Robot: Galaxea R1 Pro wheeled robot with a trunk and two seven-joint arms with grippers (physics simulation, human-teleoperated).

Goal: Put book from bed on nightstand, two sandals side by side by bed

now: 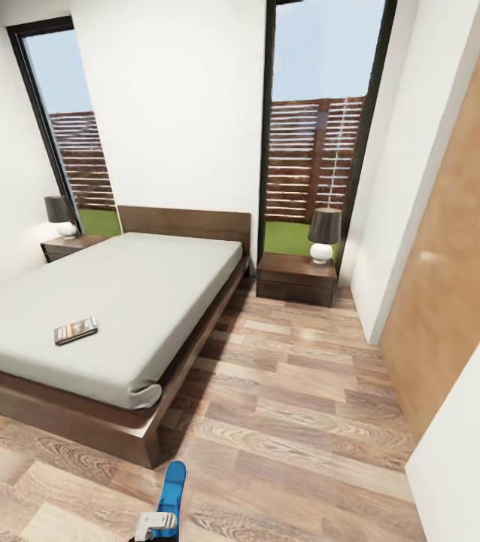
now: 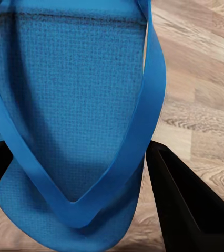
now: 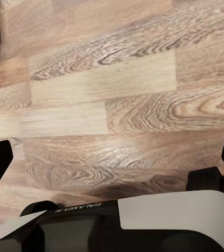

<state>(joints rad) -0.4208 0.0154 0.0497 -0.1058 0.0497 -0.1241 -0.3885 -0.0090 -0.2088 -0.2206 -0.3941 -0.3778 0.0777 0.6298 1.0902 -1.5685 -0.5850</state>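
Left hand [image 2: 75, 173] grips a sandal [image 1: 172, 489] pointing lengthwise toward the bed [image 1: 120, 301].

We've got the book [image 1: 75, 330] lying flat on the pale mattress of the bed [image 1: 142, 301], near its foot end. A nightstand [image 1: 296, 278] sits on each side, and one blue sandal [image 2: 75, 121] sits between the left end effector [image 2: 75, 173] fingers, above the wood floor.

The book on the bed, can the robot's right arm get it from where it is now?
Probably not yet. The book lies well in on the mattress of the bed, and the right pincer hangs open over bare floor.
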